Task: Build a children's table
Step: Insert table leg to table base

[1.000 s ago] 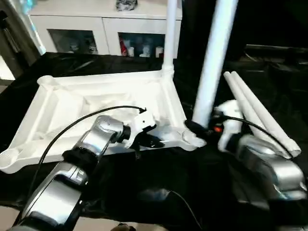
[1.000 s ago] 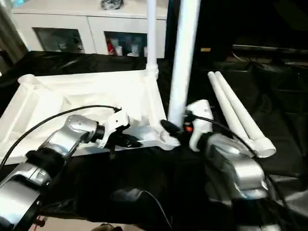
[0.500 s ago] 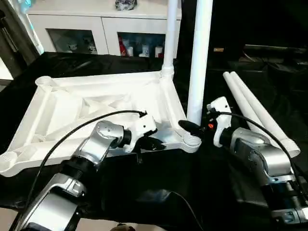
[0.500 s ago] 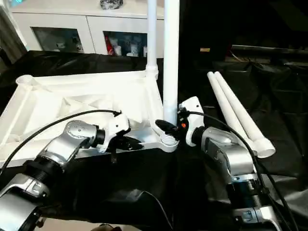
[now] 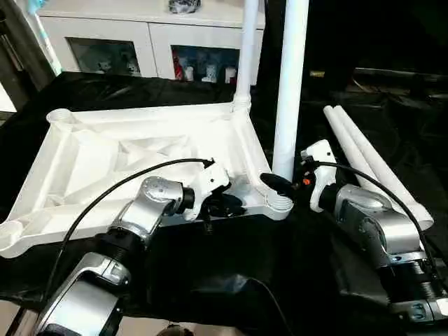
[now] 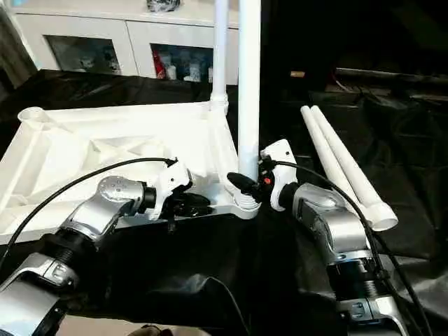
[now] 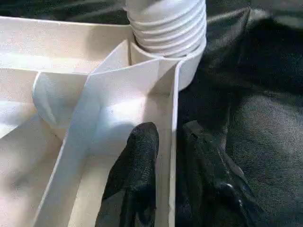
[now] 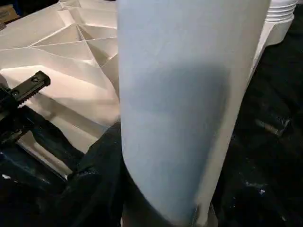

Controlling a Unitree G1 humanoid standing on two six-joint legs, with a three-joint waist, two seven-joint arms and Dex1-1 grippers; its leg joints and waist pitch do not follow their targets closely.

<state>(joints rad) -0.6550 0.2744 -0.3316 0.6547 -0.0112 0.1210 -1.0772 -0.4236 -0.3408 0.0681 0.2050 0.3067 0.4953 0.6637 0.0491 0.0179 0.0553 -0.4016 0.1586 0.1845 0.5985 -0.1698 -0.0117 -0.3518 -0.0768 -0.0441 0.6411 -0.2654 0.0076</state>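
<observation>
The white table top [image 5: 133,150] lies upside down on the black cloth, ribs facing up. One white leg [image 5: 246,49] stands in its far right corner socket. A second leg [image 5: 289,91] stands upright in the near right corner socket [image 5: 280,204], and my right gripper [image 5: 280,183] is shut on it just above the socket. That leg [image 8: 184,104] is close in front of the right wrist camera. My left gripper [image 7: 168,137] is shut on the top's near rim [image 7: 171,109], one black finger [image 7: 137,161] on each side of the wall, beside the ribbed socket [image 7: 168,23].
Two loose white legs [image 5: 371,161] lie side by side on the black cloth to the right. White cabinets [image 5: 147,42] with glass doors stand behind the table. The top's left corner sockets [image 5: 59,115] hold nothing.
A second ago the held leg leaned to the right over the near right socket. It now stands upright in that socket, my right gripper still on it. The left gripper stayed on the rim.
</observation>
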